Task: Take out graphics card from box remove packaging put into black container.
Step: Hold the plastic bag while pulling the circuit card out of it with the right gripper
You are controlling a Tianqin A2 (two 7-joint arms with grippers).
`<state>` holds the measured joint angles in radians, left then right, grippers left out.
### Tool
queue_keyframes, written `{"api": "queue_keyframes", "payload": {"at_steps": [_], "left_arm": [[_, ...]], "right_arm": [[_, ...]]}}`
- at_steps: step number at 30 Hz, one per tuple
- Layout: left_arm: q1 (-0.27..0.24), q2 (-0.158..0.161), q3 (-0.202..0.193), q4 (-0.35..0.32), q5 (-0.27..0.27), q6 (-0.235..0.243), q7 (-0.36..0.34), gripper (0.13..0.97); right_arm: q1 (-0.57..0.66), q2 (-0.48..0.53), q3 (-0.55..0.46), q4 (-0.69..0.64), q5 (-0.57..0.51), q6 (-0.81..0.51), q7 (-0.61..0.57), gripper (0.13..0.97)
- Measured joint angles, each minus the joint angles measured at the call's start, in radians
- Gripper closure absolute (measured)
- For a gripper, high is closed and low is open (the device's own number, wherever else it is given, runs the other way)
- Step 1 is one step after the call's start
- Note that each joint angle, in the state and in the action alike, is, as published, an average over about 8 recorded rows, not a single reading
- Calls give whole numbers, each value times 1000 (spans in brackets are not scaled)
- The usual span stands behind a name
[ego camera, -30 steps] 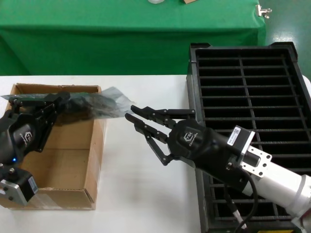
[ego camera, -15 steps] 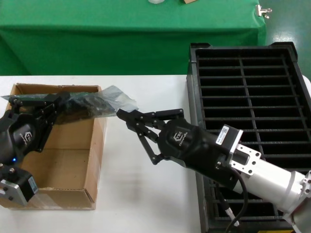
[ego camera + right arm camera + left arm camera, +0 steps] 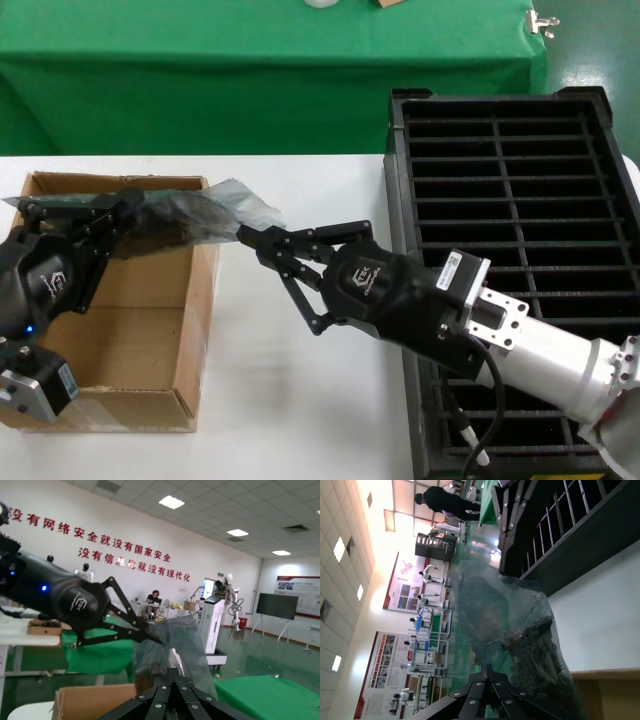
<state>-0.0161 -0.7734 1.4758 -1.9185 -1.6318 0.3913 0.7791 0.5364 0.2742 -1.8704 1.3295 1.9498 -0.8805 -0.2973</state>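
The packaging (image 3: 215, 212), a crinkly grey bag, hangs level over the box's right wall. A green edge of the graphics card (image 3: 70, 201) shows through it above the box (image 3: 195, 330). My left gripper (image 3: 122, 205) is shut on the bagged card's end over the box; the left wrist view shows the gripper (image 3: 487, 669) closed on the bag (image 3: 520, 630). My right gripper (image 3: 250, 238) has reached in from the right and is shut on the bag's free end. Its wrist view shows the gripper (image 3: 175, 672) pinching the bag (image 3: 175, 640). The black container (image 3: 400, 170) stands to the right.
The white table (image 3: 270, 400) lies between the box and the container. A green-draped table (image 3: 250, 80) runs along the back. My right forearm (image 3: 530, 350) lies across the container's near slots.
My right gripper moved left to the bag's free end, and its fingers went from open to shut on it. The left gripper and bagged card stayed where they were.
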Motion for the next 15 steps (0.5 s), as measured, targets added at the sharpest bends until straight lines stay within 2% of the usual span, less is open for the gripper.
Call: {"api": "queue_keyframes", "payload": {"at_steps": [15], "left_arm": [[0, 0, 0, 0, 0, 0, 0, 958]], "right_arm": [[134, 13, -33, -140, -18, -110, -18, 960]]}}
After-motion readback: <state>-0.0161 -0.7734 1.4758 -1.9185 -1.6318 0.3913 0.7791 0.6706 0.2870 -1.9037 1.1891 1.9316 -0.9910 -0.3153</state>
